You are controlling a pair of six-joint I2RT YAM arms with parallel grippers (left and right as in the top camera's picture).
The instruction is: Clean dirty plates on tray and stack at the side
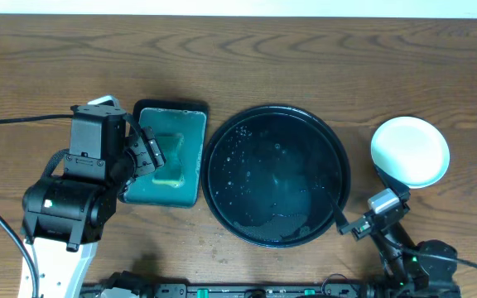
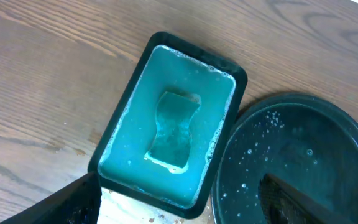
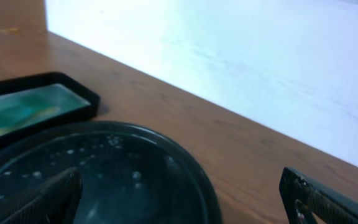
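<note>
The large round black tray [image 1: 276, 174] lies mid-table, wet with droplets, and no plate is on it. It also shows in the left wrist view [image 2: 303, 162] and the right wrist view [image 3: 104, 174]. A white plate [image 1: 410, 151] sits on the table to the tray's right; I cannot tell whether others lie stacked under it. My left gripper [image 1: 149, 154] [image 2: 179, 210] is open and empty above the rectangular tray. My right gripper [image 1: 350, 224] [image 3: 188, 205] is open and empty over the round tray's right rim.
A smaller rectangular black tray [image 1: 143, 192] [image 2: 135, 68] [image 3: 73, 87] holds teal liquid and a sponge [image 1: 169, 157] [image 2: 174, 130], just left of the round tray. A bright wet patch [image 2: 142, 208] shows by its near edge. The table's far edge meets a white wall [image 3: 229, 56].
</note>
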